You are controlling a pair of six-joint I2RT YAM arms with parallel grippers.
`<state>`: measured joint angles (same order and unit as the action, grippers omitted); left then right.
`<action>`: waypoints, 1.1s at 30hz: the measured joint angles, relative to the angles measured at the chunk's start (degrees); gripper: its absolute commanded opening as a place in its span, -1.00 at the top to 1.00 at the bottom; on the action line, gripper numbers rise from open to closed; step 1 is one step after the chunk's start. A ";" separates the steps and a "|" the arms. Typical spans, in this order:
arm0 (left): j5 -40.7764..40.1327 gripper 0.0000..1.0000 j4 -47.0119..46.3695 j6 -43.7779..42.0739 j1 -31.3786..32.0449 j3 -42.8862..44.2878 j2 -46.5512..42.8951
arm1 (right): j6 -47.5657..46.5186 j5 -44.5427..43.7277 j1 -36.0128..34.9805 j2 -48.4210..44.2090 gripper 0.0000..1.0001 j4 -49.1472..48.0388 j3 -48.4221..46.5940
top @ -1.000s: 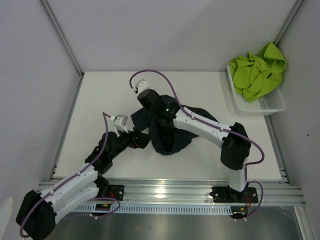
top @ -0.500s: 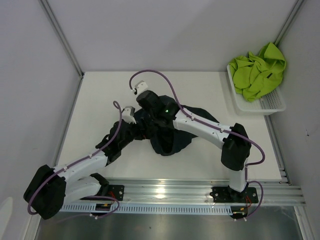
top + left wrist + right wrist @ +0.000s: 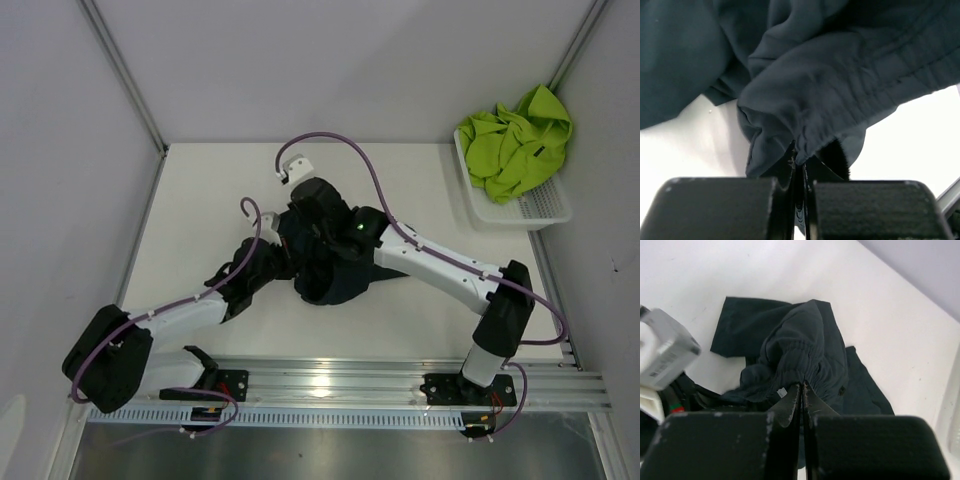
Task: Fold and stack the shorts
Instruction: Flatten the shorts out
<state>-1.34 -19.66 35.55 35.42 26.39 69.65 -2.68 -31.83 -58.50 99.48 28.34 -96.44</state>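
The dark navy shorts point(image 3: 340, 280) lie bunched in the middle of the table. My right gripper point(image 3: 803, 387) is shut on their gathered waistband point(image 3: 800, 352), which it holds raised, with the legs trailing onto the table. In the top view the right gripper point(image 3: 305, 232) sits over the shorts' left part. My left gripper point(image 3: 801, 161) is shut on a fold of the same navy fabric point(image 3: 840, 95), just left of the right one in the top view point(image 3: 288, 256). The lime green shorts point(image 3: 515, 145) lie crumpled in the basket at the back right.
The white mesh basket point(image 3: 545, 212) stands at the table's back right edge. Grey walls and metal posts close in the left, back and right sides. An aluminium rail point(image 3: 330, 385) carrying both arm bases runs along the near edge.
My left gripper moved right into the navy shorts and closed on the fabric; it was open before. The right arm shifted slightly right and back, still holding the waistband.
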 measured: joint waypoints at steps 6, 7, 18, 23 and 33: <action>0.70 1.00 7.32 -1.05 0.04 2.45 -5.77 | 1.40 4.92 5.73 -1.60 1.00 -2.40 6.80; 1.07 1.00 8.66 -1.03 0.04 2.56 -7.30 | 1.55 5.60 6.73 -1.53 1.00 -2.56 7.56; 1.49 0.99 24.76 -2.34 0.09 6.40 -18.58 | 2.67 12.52 8.79 8.39 0.90 -7.37 7.98; -0.15 0.96 29.90 -3.56 0.09 6.47 -18.82 | 3.56 16.87 8.81 10.51 0.71 -9.03 7.98; -1.49 0.96 33.03 -3.63 -0.50 6.47 -17.49 | 3.96 25.64 8.70 10.84 0.17 -12.39 8.50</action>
<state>-2.83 13.37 31.92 34.92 32.86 52.16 1.28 -6.20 -49.80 110.32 15.94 -87.94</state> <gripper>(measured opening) 0.023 0.396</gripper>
